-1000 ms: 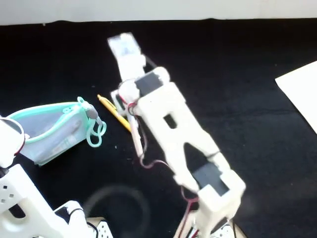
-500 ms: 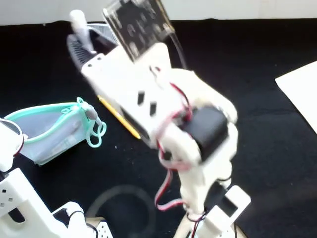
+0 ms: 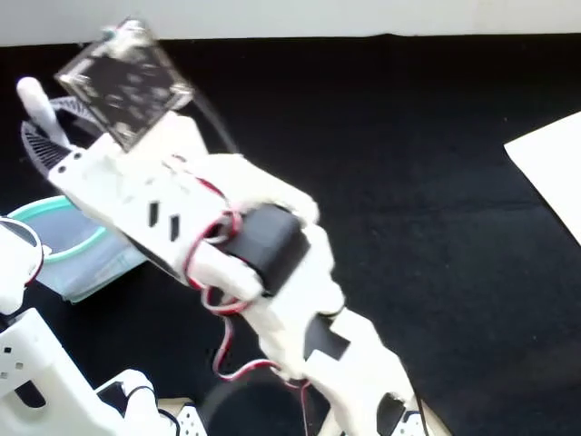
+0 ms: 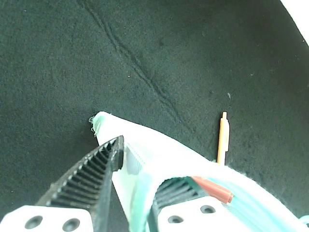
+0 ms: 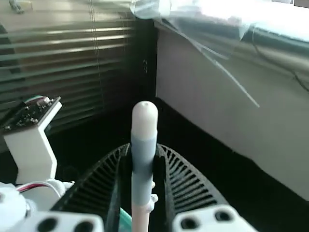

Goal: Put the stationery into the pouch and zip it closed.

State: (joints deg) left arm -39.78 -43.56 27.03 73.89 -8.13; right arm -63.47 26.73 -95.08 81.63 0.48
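Observation:
The teal-rimmed clear pouch [image 3: 68,250] lies at the table's left on the black mat. My left gripper [image 4: 137,166] is shut on the pouch's [image 4: 145,145] rim, with an orange-red item [image 4: 212,189] lying inside. A yellow pen [image 4: 222,137] rests on the mat just beyond the pouch. My right gripper [image 3: 41,136] is raised above the pouch's far side, shut on a white pen [image 3: 32,95] that points up. The wrist view shows that pen [image 5: 144,116], white with a grey-blue band, clamped between the black fingers [image 5: 181,179] of the right gripper [image 5: 144,150].
The right arm's white body [image 3: 272,272] slants across the table's middle and covers the mat beside the pouch. The left arm's base [image 3: 27,363] stands at the near left corner. A white sheet [image 3: 549,168] lies at the right edge.
The right arm has lifted the white pen off the mat beside the yellow pen and swung it up and left, to above the pouch. The left arm has stayed put.

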